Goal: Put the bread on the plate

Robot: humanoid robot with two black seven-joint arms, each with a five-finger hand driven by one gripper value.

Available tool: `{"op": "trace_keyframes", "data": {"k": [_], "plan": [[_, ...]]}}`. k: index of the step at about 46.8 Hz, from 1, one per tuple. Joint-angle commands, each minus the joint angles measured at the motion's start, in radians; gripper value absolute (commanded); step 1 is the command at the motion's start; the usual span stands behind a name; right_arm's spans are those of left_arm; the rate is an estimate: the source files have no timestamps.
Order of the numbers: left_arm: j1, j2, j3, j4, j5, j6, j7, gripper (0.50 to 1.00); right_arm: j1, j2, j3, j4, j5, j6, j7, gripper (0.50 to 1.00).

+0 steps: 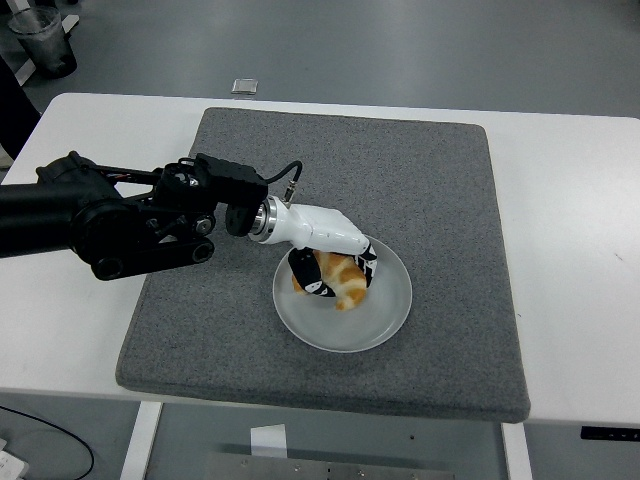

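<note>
White table (90, 330) carried a grey felt mat (430, 190), and on its near middle sat a round grey plate (385, 315). On the plate's left part lay the golden-brown bread (342, 280), grasped by the white left hand (330, 265).

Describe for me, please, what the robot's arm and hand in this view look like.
Only the left arm shows: a bulky matte black build of rounded joint housings with exposed rods and linkages. A silver metal ring joins it at the wrist to the left hand, which has a glossy white shell and black fingers with white markings. A thin black cable loops over the wrist.
</note>
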Motion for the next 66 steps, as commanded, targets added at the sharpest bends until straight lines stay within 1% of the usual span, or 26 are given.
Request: {"op": "trace_keyframes", "data": {"k": [1,3,5,8,10,11,14,16,18,22,25,27,33,52,57,66], "plan": [[0.001,-0.001,-0.003,0.000,-0.003,0.001,-0.001,0.660,0.000,0.000,0.001,0.000,0.000,0.000,0.000,0.932],[0.001,-0.001,-0.005,0.000,-0.003,0.007,-0.001,0.692,0.000,0.000,0.001,0.000,0.000,0.000,0.000,0.932],[0.001,-0.001,-0.005,0.000,-0.005,0.016,-0.001,0.739,0.000,0.000,0.000,0.000,0.000,0.000,0.000,0.932],[0.002,-0.001,-0.005,-0.002,-0.009,0.026,-0.001,0.782,0.000,0.000,0.000,0.000,0.000,0.000,0.000,0.932],[0.002,-0.001,-0.006,-0.002,-0.015,0.029,-0.001,0.835,0.000,0.000,0.000,0.000,0.000,0.000,0.000,0.932],[0.002,-0.001,-0.008,-0.002,-0.015,0.029,-0.001,0.853,0.000,0.000,0.001,0.000,0.000,0.000,0.000,0.932],[0.002,-0.001,-0.009,-0.002,-0.018,0.030,-0.001,0.885,0.000,0.000,0.001,0.000,0.000,0.000,0.000,0.932],[0.002,-0.001,-0.011,-0.004,-0.020,0.030,-0.001,0.893,0.000,0.000,0.000,0.000,0.000,0.000,0.000,0.932],[0.002,-0.001,-0.011,-0.004,-0.021,0.032,-0.001,0.930,0.000,0.000,0.000,0.000,0.000,0.000,0.000,0.932],[0.004,-0.001,-0.014,-0.005,-0.021,0.032,-0.003,0.960,0.000,0.000,0.000,0.000,0.000,0.000,0.000,0.932],[0.002,-0.001,-0.015,-0.007,-0.023,0.032,-0.003,0.971,0.000,0.000,0.000,0.000,0.000,0.000,0.000,0.932],[0.004,-0.001,-0.015,-0.007,-0.026,0.032,-0.003,0.990,0.000,0.000,0.000,0.000,0.000,0.000,0.000,0.932],[-0.004,-0.001,-0.018,-0.011,-0.043,0.032,-0.003,0.992,0.000,0.000,0.000,0.000,0.000,0.000,0.000,0.932],[-0.019,0.000,-0.156,-0.016,-0.107,0.019,-0.001,0.994,0.000,0.000,0.000,0.000,0.000,0.000,0.000,0.932],[-0.019,0.005,-0.205,-0.016,-0.167,0.019,-0.001,0.996,0.000,0.000,0.000,0.000,0.000,0.000,0.000,0.932],[-0.019,0.015,-0.279,-0.004,-0.340,0.016,0.005,0.996,0.000,0.000,0.000,0.000,0.000,0.000,0.000,0.932]]}}
